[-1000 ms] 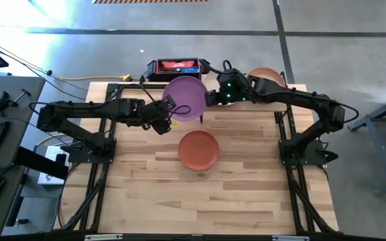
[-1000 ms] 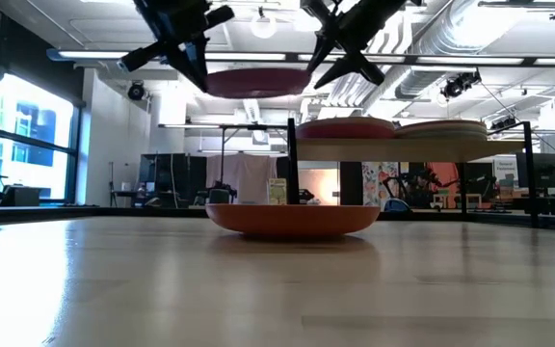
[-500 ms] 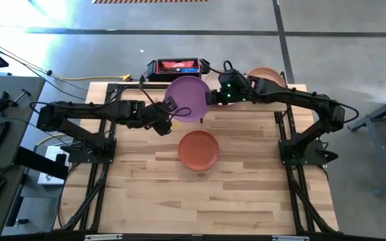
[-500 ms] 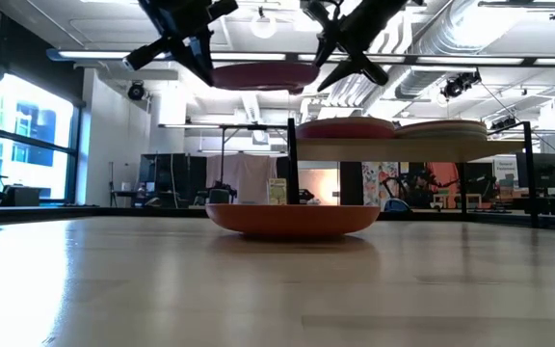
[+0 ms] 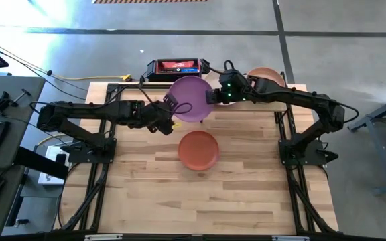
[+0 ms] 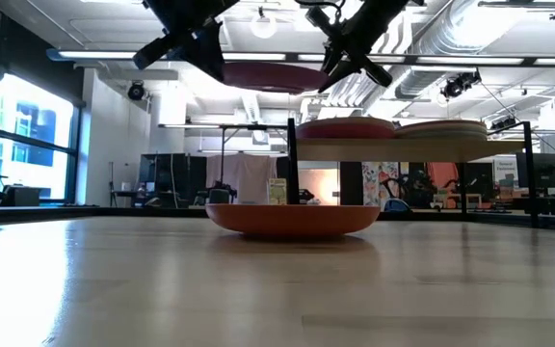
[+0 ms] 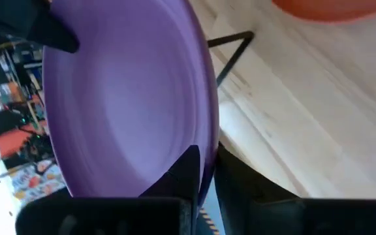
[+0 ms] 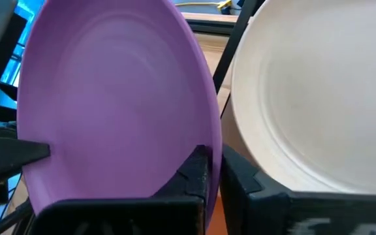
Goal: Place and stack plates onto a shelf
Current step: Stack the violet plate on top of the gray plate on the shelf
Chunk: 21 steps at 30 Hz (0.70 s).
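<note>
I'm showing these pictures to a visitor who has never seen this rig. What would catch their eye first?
First, the purple plate held in the air near the table's far edge, with the left end effector and the right end effector on opposite rims, as in a handover. Next, the terracotta red plate lying alone at mid-table. Behind it stands the shelf, already carrying plates.
</note>
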Each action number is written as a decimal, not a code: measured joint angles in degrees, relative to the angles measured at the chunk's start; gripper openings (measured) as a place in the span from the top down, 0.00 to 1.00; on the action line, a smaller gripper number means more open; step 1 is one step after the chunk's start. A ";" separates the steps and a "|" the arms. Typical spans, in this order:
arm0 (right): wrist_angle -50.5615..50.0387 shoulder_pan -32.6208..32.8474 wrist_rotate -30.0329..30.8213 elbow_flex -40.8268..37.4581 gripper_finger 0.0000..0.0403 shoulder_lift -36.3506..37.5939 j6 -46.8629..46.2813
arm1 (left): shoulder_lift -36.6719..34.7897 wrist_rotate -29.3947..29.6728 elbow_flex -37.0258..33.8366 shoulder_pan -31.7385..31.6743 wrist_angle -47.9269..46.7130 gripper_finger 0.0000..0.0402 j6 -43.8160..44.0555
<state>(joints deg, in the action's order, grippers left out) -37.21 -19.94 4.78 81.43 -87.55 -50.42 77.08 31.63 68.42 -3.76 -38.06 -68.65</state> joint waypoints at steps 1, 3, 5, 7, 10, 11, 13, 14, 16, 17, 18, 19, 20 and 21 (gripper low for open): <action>0.06 0.00 0.13 0.00 0.99 0.00 0.03 | 0.00 -0.06 0.00 0.01 0.09 0.93 1.06; 0.12 0.02 0.79 0.00 0.99 0.00 -0.27 | 0.00 -0.08 0.00 -0.03 0.11 0.93 3.48; 0.22 0.02 1.06 0.00 1.00 0.00 -0.25 | 0.00 -0.17 0.00 -0.04 0.18 0.93 5.76; 0.17 -0.01 1.08 0.00 1.00 0.00 -0.34 | 0.00 -0.21 0.00 -0.07 0.32 0.91 8.05; 0.15 -0.34 1.06 0.00 1.00 0.00 -0.36 | -0.02 -0.38 0.00 -0.65 0.75 0.86 11.79; 0.15 -0.44 0.99 0.00 1.00 0.00 -0.36 | 0.00 -0.89 0.00 -0.94 0.88 0.84 12.95; 0.13 -0.71 0.97 0.00 1.00 0.00 -0.34 | -0.02 -1.57 0.00 -1.42 0.92 0.80 14.60; 0.12 -0.86 0.91 0.00 1.00 0.00 -0.31 | -0.02 -1.62 0.00 -1.56 0.92 0.78 15.37; 0.07 -1.31 0.70 -0.02 1.00 0.00 -0.07 | -0.02 -0.91 0.00 -1.63 1.01 0.74 17.10; 0.06 -1.59 0.69 -0.02 1.00 0.00 0.09 | -0.02 0.00 0.00 -1.63 1.17 0.72 17.85; 0.04 -1.93 0.63 -0.02 1.00 0.00 0.32 | -0.02 1.13 0.00 -1.63 1.31 0.71 18.41; 0.04 -2.32 0.44 -0.02 1.00 0.00 0.56 | -0.04 2.52 0.00 -1.63 1.35 0.70 18.83; 0.02 -2.80 0.12 -0.02 1.00 0.00 0.95 | -0.04 3.98 0.00 -1.58 1.38 0.69 19.15; -0.01 -3.32 -0.30 -0.02 1.00 0.00 1.36 | -0.04 5.43 0.00 -1.48 1.42 0.68 19.33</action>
<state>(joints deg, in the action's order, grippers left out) -37.22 -23.26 4.47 81.41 -87.55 -49.07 77.03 37.06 68.42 -5.23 -36.64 -49.32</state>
